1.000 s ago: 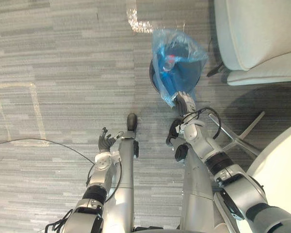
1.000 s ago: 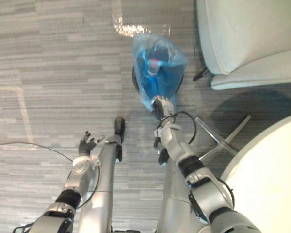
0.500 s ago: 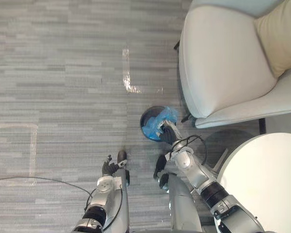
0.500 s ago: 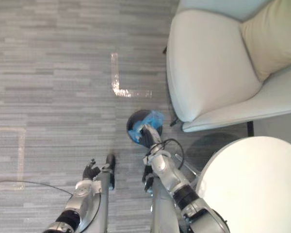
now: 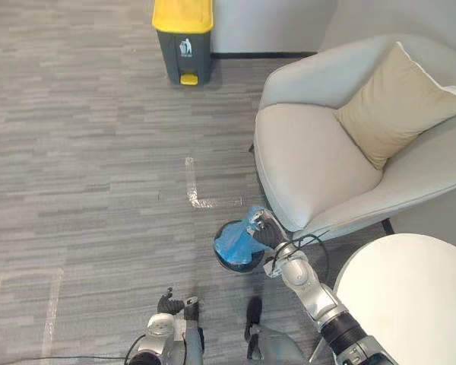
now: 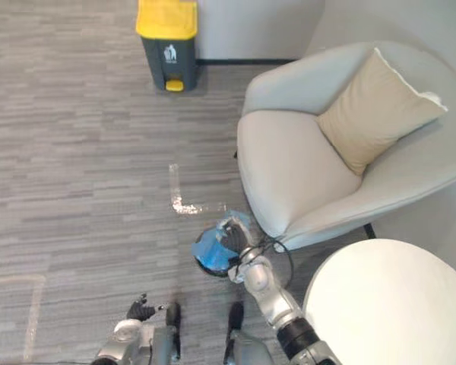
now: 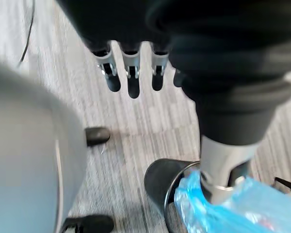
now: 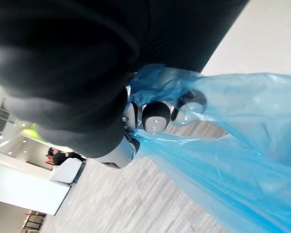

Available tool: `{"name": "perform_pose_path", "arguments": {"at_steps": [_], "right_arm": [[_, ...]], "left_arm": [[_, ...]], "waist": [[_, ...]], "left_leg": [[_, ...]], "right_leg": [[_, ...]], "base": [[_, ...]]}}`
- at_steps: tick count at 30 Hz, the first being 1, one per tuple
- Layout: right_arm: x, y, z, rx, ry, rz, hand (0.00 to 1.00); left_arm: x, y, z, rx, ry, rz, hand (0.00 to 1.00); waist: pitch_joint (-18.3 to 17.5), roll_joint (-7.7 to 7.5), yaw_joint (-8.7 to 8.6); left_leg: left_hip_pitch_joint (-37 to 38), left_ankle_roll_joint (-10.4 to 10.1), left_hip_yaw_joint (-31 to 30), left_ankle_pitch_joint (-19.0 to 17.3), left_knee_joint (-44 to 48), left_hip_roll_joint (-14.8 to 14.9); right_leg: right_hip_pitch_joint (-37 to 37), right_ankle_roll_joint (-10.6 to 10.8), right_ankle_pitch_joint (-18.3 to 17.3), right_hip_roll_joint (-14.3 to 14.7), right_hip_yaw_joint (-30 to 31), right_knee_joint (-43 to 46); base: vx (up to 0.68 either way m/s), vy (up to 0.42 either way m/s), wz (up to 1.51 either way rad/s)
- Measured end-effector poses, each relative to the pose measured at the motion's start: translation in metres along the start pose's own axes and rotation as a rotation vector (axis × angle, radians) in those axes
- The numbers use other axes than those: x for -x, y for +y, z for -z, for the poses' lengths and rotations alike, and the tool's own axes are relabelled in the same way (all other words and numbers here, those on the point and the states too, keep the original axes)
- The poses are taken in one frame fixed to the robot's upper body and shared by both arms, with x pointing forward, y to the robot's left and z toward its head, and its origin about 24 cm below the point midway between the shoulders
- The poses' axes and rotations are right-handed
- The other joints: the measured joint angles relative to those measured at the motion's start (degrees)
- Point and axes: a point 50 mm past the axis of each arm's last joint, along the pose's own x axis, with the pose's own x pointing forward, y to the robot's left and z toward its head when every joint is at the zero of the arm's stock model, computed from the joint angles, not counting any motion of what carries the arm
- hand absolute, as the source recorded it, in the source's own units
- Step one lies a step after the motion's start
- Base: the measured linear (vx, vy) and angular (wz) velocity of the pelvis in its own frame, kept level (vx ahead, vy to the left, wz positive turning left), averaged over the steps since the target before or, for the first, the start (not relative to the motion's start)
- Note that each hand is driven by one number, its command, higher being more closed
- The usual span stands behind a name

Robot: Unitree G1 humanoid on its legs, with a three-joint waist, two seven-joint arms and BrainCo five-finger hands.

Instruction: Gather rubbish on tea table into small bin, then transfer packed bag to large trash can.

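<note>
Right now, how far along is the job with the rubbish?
The visible part of the white table is bare, so gathering looks done. In hand: the right hand is curled round the blue bag at the small bin. Left to do: carry the bag to the yellow-lidded trash can, far ahead. The left hand hangs open.

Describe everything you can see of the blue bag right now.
The blue bag is thin, translucent plastic film, crinkled and creased. Its top is bunched up and gripped in the curled fingers of the right hand; the right wrist view shows film wrapped over those fingers. Its lower part sits in the small dark round bin on the grey floor, close to the armchair. Its contents cannot be made out.
</note>
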Motion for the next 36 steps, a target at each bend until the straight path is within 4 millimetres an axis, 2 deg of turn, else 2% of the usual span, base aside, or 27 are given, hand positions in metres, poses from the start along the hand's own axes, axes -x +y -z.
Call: {"name": "perform_pose_path", "arguments": {"at_steps": [5, 10, 13, 18, 23, 25, 31, 36], "right_arm": [[0.004, -0.013, -0.018, 0.003, -0.113, -0.041, 1.0], [0.011, -0.021, -0.028, 0.063, -0.186, -0.133, 1.0], [0.013, -0.03, -0.035, 0.092, -0.228, -0.168, 1.0], [0.012, -0.046, -0.049, 0.154, -0.297, -0.19, 1.0], [0.008, -0.06, -0.073, 0.193, -0.401, -0.18, 1.0], [0.007, -0.061, -0.079, 0.196, -0.428, -0.18, 1.0], [0.008, -0.061, -0.107, 0.197, -0.554, -0.214, 1.0], [0.003, -0.059, -0.12, 0.178, -0.6, -0.247, 1.0]], "left_arm": [[0.007, -0.003, -0.026, -0.047, -0.162, 0.048, 0.0], [0.025, -0.012, -0.061, -0.074, -0.382, 0.126, 0.0], [0.034, -0.008, -0.077, -0.108, -0.483, 0.142, 0.0], [0.042, 0.001, -0.094, -0.213, -0.599, 0.154, 0.0], [0.05, 0.008, -0.114, -0.315, -0.709, 0.14, 0.0], [0.053, 0.008, -0.121, -0.33, -0.744, 0.146, 0.0], [0.063, 0.013, -0.159, -0.379, -0.901, 0.139, 0.0], [0.07, 0.007, -0.173, -0.44, -0.976, 0.179, 0.0]], "waist": [[-1.58, 0.02, 0.02], [-3.06, -0.05, -0.13], [-3.52, 0.0, -0.5], [-4.29, -0.05, -1.2], [-4.91, -0.1, -2.02], [-5.66, -0.13, -2.22], [-6.06, -0.22, -3.02], [-6.31, -0.21, -3.24]], "left_leg": [[2.6, 0.53, -0.05, 0.5, -2.05, -0.95], [4.67, 1.02, -0.18, 0.83, -3.87, -1.92], [5.85, 0.94, -0.15, 0.87, -5.17, -2.11], [7.66, 1.42, 0.18, 2.25, -7.99, -2.41], [8.68, 1.44, 0.42, 2.26, -8.32, -2.48], [8.97, 1.46, 0.73, 2.27, -8.92, -2.49], [9.86, 1.49, 2.03, 2.3, -9.71, -2.45], [10.9, 1.48, 2.85, 2.33, -10.22, -2.39]], "right_leg": [[1.89, 0.32, 0.94, -0.45, 0.87, -1.7], [2.45, 0.7, 1.22, -0.91, 2.51, -1.6], [2.8, 0.81, 1.15, -1.05, 3.16, -1.64], [2.89, 0.96, 1.15, -1.09, 4.03, -1.78], [3.74, 0.99, 1.28, -1.04, 4.32, -2.1], [3.74, 0.98, 1.31, -1.0, 4.59, -2.29], [3.92, 0.99, 1.77, -0.83, 5.9, -2.84], [4.31, 0.97, 1.77, -0.63, 6.73, -2.85]], "base": [[-0.01, 0.027, -0.07], [-0.02, 0.032, -0.13], [-0.01, 0.017, -0.11], [0.01, 0.002, -0.09], [0.01, 0.001, -0.03], [0.0, 0.0, -0.08], [-0.01, -0.001, -0.11], [0.0, -0.002, -0.08]]}}
